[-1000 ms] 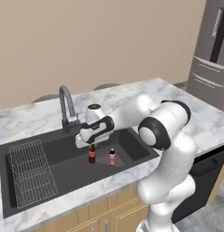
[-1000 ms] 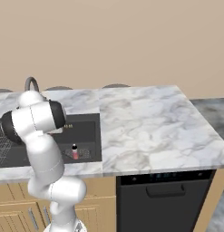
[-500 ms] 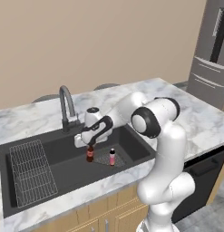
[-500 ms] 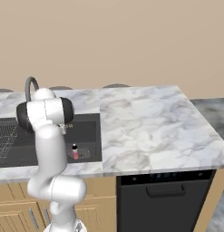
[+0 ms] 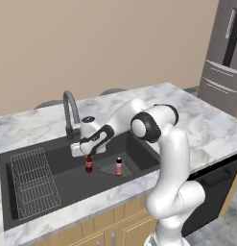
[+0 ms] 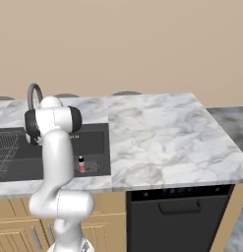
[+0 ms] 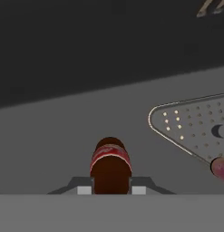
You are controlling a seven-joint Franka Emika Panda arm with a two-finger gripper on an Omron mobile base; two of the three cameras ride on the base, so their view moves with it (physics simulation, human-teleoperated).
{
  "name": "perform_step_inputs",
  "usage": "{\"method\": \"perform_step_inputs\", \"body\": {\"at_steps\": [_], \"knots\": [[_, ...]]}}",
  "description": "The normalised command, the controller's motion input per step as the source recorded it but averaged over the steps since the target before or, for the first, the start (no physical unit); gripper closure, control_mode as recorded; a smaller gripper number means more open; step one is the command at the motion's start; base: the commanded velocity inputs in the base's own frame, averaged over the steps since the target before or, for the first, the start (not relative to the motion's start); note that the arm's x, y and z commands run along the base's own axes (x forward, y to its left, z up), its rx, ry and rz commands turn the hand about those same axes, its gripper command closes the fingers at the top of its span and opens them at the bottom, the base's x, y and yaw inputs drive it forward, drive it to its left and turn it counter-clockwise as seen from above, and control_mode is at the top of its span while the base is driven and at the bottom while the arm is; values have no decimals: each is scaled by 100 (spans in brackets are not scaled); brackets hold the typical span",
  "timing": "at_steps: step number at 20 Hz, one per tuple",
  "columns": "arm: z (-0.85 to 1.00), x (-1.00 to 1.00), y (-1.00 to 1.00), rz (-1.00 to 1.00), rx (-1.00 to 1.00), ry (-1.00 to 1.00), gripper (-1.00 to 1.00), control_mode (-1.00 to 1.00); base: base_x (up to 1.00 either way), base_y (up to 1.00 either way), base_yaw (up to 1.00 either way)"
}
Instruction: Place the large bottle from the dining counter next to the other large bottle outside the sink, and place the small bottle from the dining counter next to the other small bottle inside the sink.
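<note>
The small bottle, tiny and brown with a red label, stands upright low inside the sink. My gripper is shut on its top from above. In the hand view the small bottle sits between the two fingertips of the gripper. The other small bottle, pink, stands a short way to the right on the drain plate. It also shows as a pink bottle and at the frame edge. Both large bottles are out of view.
A wire rack fills the sink's left part. The curved grey faucet rises behind the basin. The marble counter runs to the right, with a steel fridge beyond. A perforated drain plate lies right of the gripper.
The arm's elbow has swung up and over. The gripper has stayed shut on the small bottle and shifted slightly left, low in the sink beside the pink bottle.
</note>
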Motion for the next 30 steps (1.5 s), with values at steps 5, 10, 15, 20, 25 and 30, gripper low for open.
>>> {"method": "perform_step_inputs", "body": {"at_steps": [5,10,15,20,25,30], "knots": [[-26,0,13,-13,-2,1,100,-100,0,0,0],[-35,2,1,-11,-1,3,100,-100,0,0,0],[-14,0,0,-9,0,15,100,-100,0,0,0],[-16,0,0,-7,0,7,100,-100,0,0,0],[-39,0,0,-7,0,0,100,-100,0,0,0],[-39,-2,0,-4,-1,-5,100,-100,0,0,0]]}}
